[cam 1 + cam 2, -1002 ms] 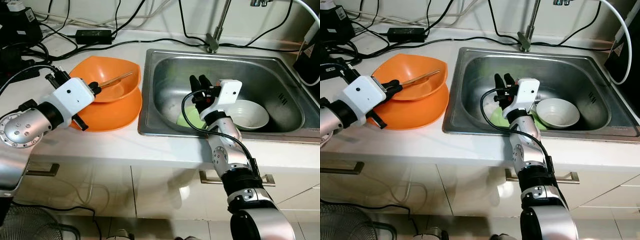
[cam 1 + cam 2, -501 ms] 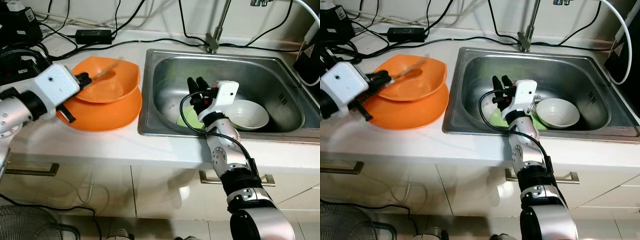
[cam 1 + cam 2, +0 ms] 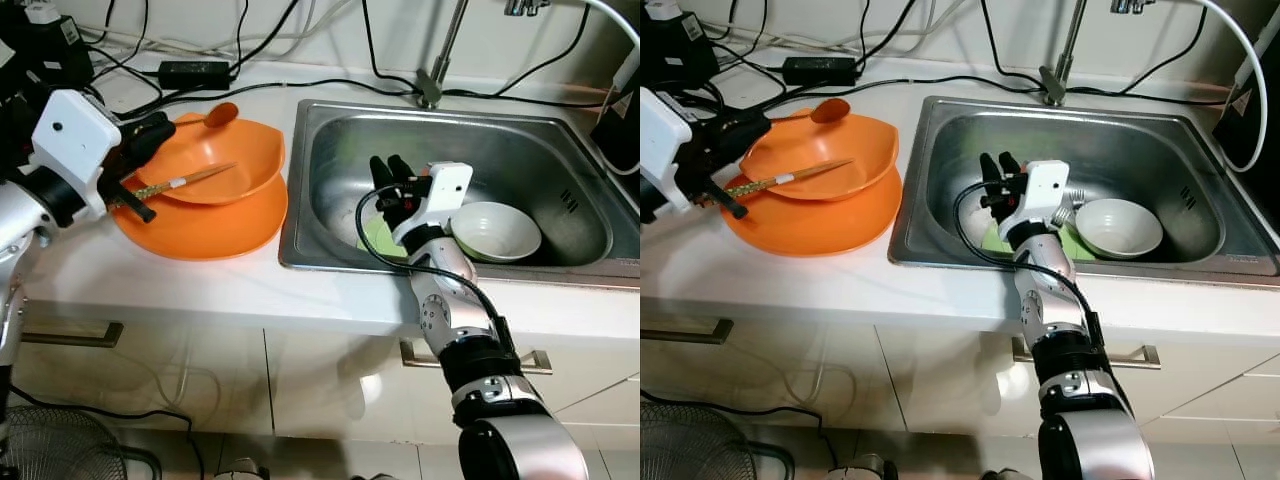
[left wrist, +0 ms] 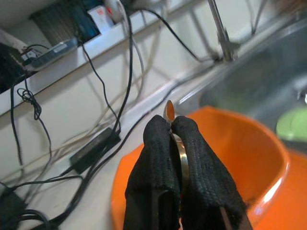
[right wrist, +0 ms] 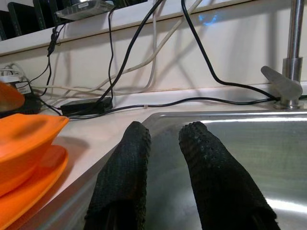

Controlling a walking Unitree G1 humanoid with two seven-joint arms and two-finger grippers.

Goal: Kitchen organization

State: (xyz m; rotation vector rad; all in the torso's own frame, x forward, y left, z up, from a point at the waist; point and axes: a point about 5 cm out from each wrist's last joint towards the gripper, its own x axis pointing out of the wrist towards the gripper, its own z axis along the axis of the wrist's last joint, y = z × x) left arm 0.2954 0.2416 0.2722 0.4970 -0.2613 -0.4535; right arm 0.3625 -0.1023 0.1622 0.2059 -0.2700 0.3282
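An orange bowl (image 3: 225,160) sits on an orange plate (image 3: 205,228) on the white counter, left of the sink (image 3: 345,140). A pair of chopsticks (image 3: 172,183) lies in the bowl. My left gripper (image 3: 163,126) is shut on the handle of a spoon (image 3: 221,113), held over the bowl's far rim; the left wrist view shows the spoon (image 4: 168,109) pinched between the fingertips. My right gripper (image 3: 388,168) stands open inside the sink with nothing between its fingers (image 5: 129,158). Beside it lie a green plate (image 3: 378,236) and a white bowl (image 3: 495,230).
A faucet (image 3: 435,70) rises behind the sink. Black cables and a power adapter (image 3: 189,72) lie along the back of the counter. Black devices stand at the far left (image 3: 35,50) and far right (image 3: 625,120). Cabinet handles show below the counter edge.
My left gripper has drawn back to the left and up, lifting the spoon out of the bowl; the chopsticks stay in it. The right gripper has barely shifted in the sink.
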